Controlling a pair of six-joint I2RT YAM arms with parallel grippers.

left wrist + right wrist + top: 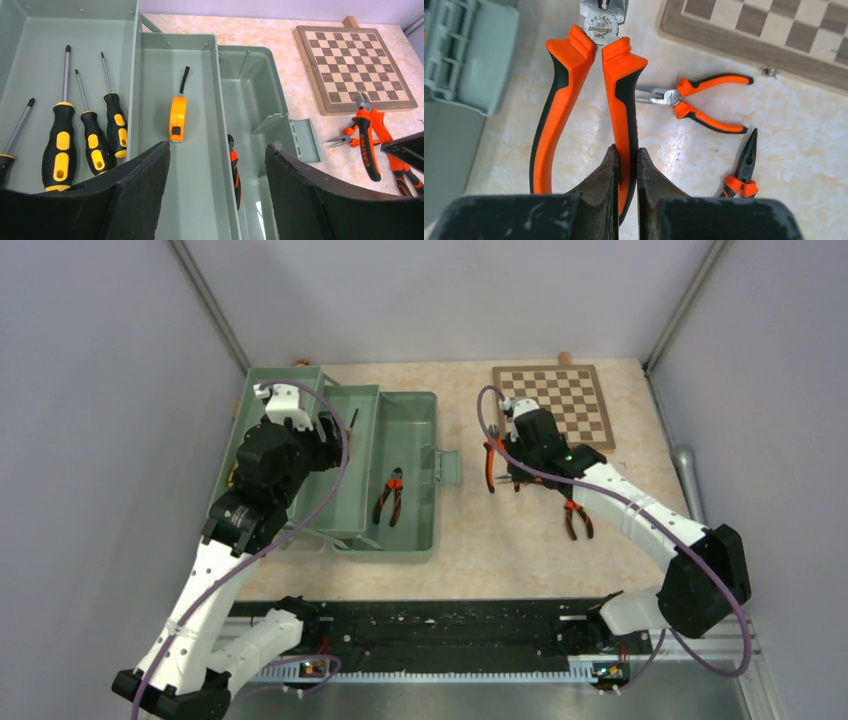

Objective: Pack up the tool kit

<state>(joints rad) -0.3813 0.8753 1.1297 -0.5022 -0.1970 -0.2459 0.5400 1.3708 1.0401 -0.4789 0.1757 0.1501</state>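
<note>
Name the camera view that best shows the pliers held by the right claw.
Right wrist: the held pliers fill the frame, with the right claw shut on one orange handle. Top external shows grey jaws and orange handles peeking beside the arm; left wrist shows them small at the right edge.

One overhead view, two wrist views.
The top camera looked down over the whole table (500,540); both close wrist cameras shared the chessboard (355,65) and combination pliers (624,90).

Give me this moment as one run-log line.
right gripper: shut on large pliers, one handle | left gripper: open, above toolbox | in toolbox: screwdrivers, tape measure, pliers pair | on table: two small pliers
</note>
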